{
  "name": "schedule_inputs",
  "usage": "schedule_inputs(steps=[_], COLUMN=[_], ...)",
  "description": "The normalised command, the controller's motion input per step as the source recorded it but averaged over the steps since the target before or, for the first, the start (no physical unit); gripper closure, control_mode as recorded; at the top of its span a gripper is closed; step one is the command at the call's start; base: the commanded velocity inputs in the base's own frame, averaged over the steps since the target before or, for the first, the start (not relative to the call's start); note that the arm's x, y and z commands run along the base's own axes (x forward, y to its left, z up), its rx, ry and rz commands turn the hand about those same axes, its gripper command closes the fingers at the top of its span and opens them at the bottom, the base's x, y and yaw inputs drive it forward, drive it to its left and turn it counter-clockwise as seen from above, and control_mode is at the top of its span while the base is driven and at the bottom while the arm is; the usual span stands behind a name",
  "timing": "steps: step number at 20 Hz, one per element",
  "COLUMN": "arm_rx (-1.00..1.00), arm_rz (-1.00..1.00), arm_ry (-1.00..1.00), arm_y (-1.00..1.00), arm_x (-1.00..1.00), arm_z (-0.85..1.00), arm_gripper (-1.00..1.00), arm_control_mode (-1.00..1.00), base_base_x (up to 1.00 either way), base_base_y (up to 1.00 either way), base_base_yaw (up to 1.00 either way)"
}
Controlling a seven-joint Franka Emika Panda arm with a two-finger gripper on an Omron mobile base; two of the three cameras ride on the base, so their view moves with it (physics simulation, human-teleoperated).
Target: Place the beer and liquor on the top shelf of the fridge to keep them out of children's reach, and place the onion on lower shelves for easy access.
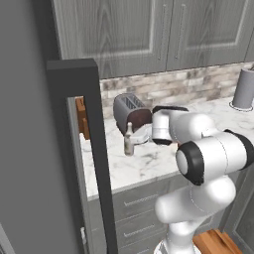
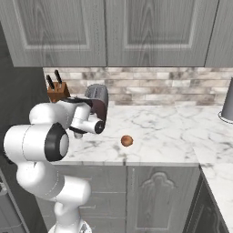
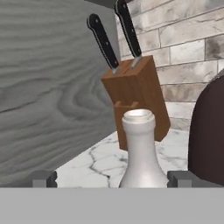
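The gripper [image 3: 112,179] stands released, its fingertips [image 3: 43,178] either side of the liquor [image 3: 141,151] without touching it. The liquor stands upright on the worktop [image 1: 149,163], just in front of the toaster [image 1: 130,113]. The onion [image 2: 127,140] lies well right of the toaster.

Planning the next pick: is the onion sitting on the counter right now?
Yes, the onion rests alone on the marble counter near its front edge.
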Motion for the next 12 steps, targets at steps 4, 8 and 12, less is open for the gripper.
schedule_inputs(steps=[4,8,12], arm_rx=[0.0,0.0,0.0], arm_rz=[-0.05,-0.06,-0.06], arm_ry=[0.0,0.0,0.0], arm_y=[0.01,0.0,0.0], arm_x=[0.2,0.23,0.26], arm_z=[-0.11,-0.08,-0.01], arm_gripper=[-1.0,-1.0,-1.0], arm_control_mode=[-1.0,-1.0,-1.0], base_base_x=[0.0,0.0,0.0], base_base_y=[0.0,0.0,0.0], base_base_yaw=[0.0,0.0,0.0])
